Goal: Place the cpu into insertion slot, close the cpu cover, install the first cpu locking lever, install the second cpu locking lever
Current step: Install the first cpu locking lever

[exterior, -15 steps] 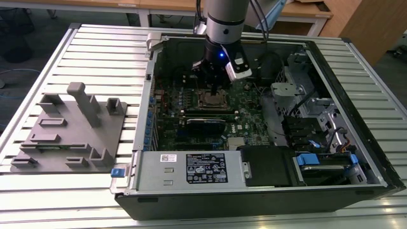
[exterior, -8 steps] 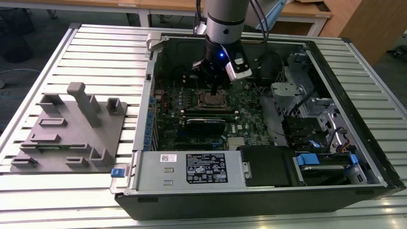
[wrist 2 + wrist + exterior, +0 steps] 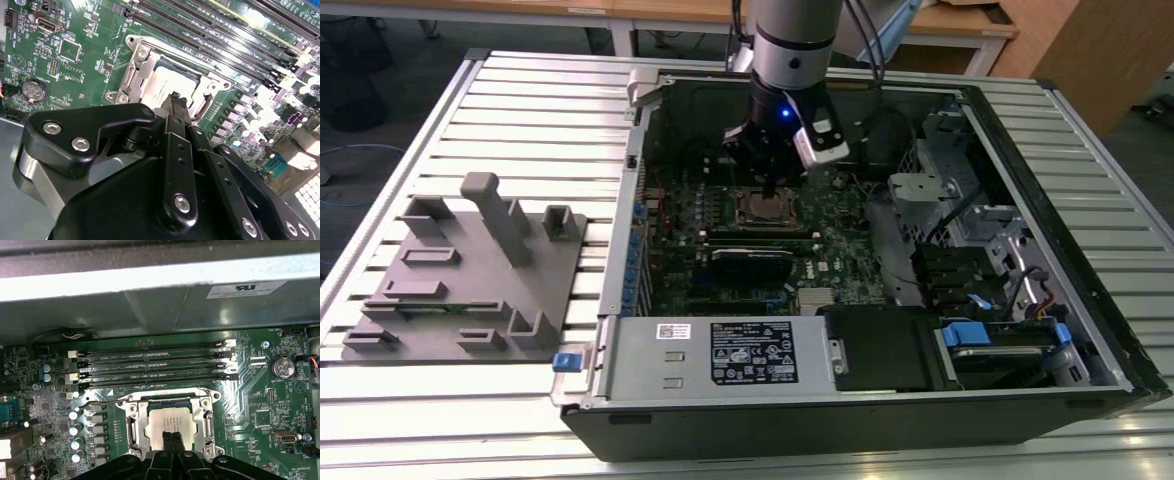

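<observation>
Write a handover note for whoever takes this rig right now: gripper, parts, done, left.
The gripper has its fingers shut and holds nothing. In both wrist views its tips are at the lower part of the cpu; contact is not certain.
The cpu sits in the insertion slot on the motherboard.
The cpu cover appears to lie flat around the chip.
Done: cpu placed; cover looks closed.
Left: both locking levers; whether they are latched cannot be judged here.
</observation>
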Available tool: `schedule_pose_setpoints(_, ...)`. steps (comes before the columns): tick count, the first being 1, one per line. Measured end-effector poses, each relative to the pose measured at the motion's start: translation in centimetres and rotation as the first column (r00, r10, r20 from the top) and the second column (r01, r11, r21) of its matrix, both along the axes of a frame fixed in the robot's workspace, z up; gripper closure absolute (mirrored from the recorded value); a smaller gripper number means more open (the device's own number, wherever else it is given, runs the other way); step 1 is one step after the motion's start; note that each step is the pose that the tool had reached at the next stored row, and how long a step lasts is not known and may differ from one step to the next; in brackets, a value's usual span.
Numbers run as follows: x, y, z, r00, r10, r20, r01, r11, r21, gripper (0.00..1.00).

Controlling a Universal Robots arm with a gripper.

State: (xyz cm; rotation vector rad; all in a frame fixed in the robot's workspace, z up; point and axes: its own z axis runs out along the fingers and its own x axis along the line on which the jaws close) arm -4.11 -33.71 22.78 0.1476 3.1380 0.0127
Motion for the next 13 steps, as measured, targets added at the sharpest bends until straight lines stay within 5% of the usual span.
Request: schedule_pose_setpoints(13, 0.0, 0.0, 0.53, 1.0, 0.0, -0.0002, 0.0, 1.0, -0.0003, 0.89)
